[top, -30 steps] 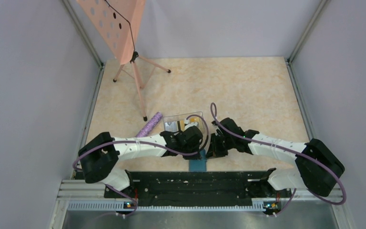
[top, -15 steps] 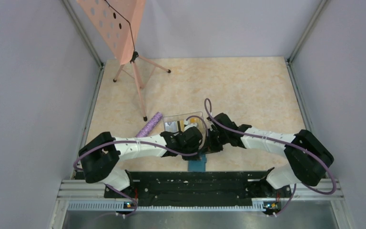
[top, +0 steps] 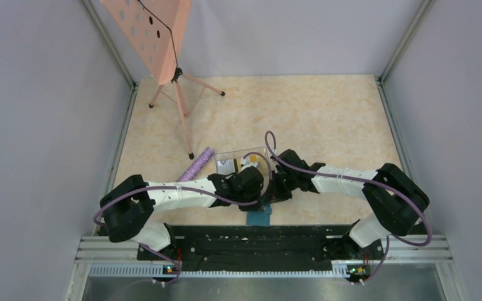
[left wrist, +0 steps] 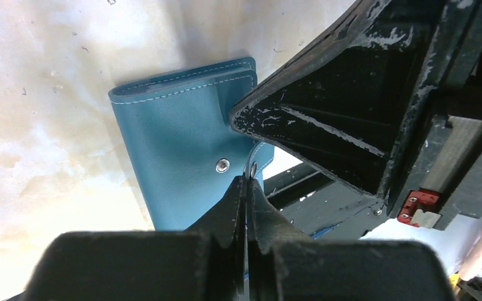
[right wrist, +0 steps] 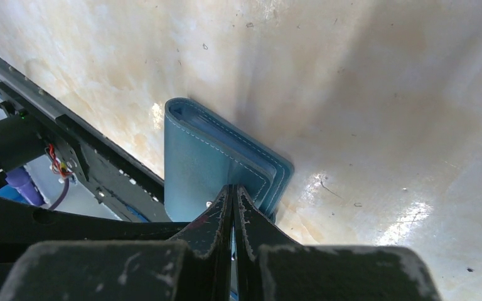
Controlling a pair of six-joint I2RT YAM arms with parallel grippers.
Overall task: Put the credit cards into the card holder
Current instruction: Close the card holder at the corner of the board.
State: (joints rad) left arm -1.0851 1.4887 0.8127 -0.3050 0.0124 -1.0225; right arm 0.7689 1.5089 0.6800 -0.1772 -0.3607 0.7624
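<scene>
While left claw (left wrist: 246,183) and right claw (right wrist: 233,189) sit pinched together, card holder (left wrist: 176,125) lies at both tips.

Pink stand (top: 154,34), purple roll (top: 196,164), clear tray (top: 226,153)

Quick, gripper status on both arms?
Left gripper: closed, tips at the wallet; hold unclear.
Right gripper: closed, tips at the wallet's edge; hold unclear.
</scene>
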